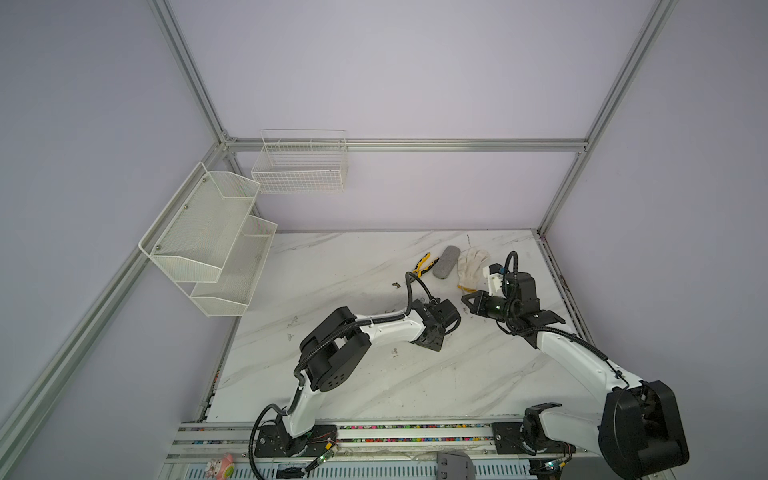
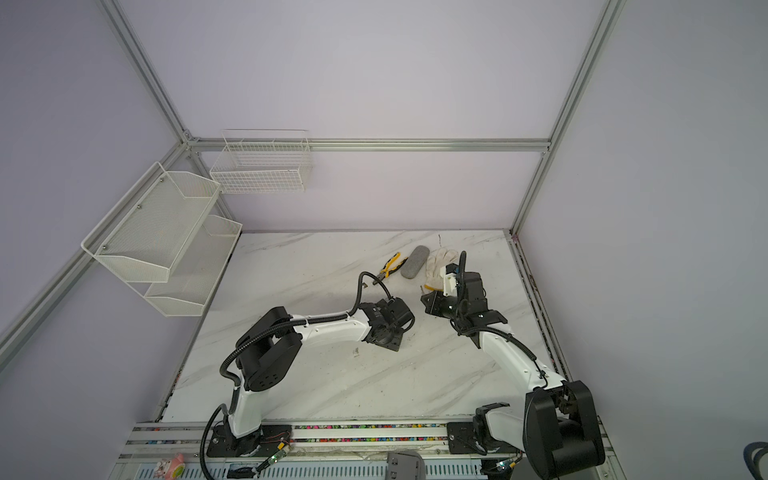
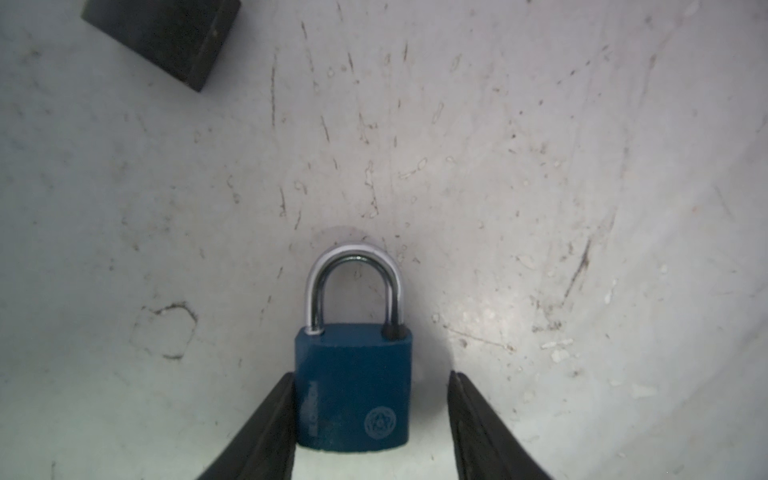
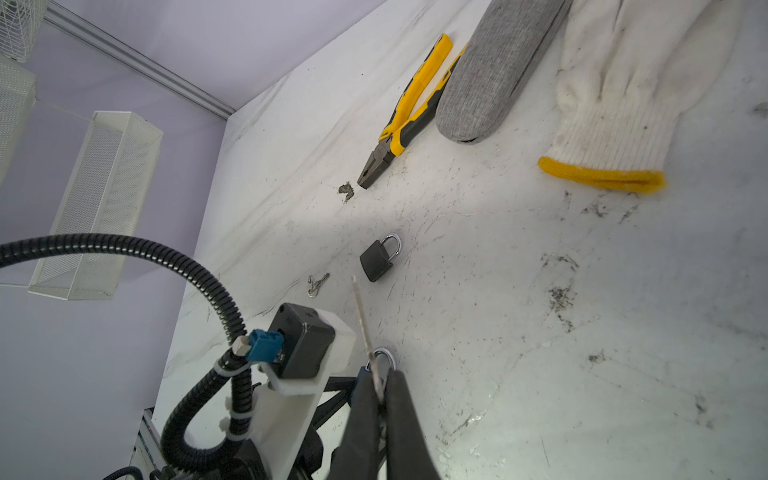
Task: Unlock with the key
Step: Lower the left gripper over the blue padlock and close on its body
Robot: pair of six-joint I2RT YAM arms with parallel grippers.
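Row on the table (image 1: 332, 270)
Pliers (image 1: 424, 264), pouch (image 1: 446, 262), glove (image 1: 471, 266) lie left to right at the back; padlock (image 3: 353, 390) nearer.

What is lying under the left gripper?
A blue padlock lies flat on the table between the left gripper's open fingers, its shackle closed. Its keyhole end cannot be seen; in both top views the gripper covers the padlock.

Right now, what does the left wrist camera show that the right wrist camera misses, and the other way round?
Only left wrist: the blue padlock's whole body between the left gripper's open fingers. Only right wrist: the key pinched in the right gripper, spare keys, pliers, grey case, white glove. Both: the blue padlock's shackle, the black padlock (just a corner in the left wrist view), the marble table.
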